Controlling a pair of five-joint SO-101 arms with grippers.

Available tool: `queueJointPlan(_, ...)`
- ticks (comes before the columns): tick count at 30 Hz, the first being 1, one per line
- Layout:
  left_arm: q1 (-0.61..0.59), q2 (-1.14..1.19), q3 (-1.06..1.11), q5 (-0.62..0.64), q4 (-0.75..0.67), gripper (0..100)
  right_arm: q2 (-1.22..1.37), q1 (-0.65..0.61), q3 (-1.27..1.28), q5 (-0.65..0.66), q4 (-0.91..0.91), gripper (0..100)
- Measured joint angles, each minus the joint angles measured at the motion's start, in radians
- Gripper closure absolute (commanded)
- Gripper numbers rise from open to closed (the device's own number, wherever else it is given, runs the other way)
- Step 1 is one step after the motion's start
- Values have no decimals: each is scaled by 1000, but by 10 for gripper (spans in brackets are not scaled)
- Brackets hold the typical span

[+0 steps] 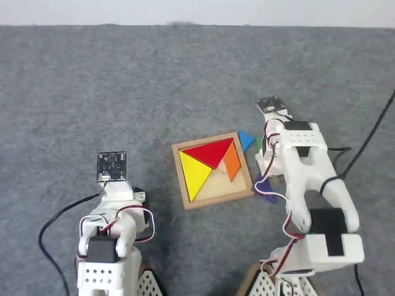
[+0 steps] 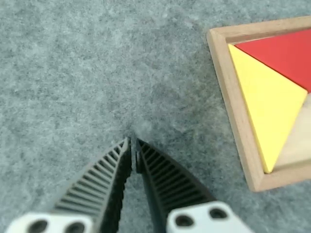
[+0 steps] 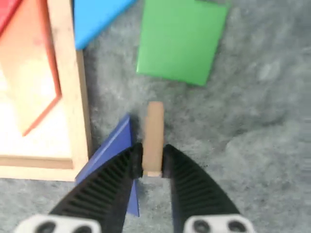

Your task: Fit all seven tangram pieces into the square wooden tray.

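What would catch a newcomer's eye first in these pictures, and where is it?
The square wooden tray in the middle of the grey mat stands out, holding a red piece, a yellow piece and an orange piece. Beside the tray the right pincer is closed on a thin tan piece held on edge, near a green piece lying on the mat. The left pincer is shut over bare mat.
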Motion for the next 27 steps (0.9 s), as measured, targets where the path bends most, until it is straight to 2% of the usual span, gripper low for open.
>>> queueJointPlan(7,0,0,0,0,0,986,-81,-20,-66,-41,94,991)
queueJointPlan(14,0,0,0,0,0,986,-107,-198,-207,-129,164,990)
queueJointPlan(17,0,0,0,0,0,986,-23,-250,-264,-138,164,991)
queueJointPlan(23,0,0,0,0,0,986,247,-267,-417,-192,164,990)
queueJointPlan(27,0,0,0,0,0,986,318,-305,-454,-204,164,987)
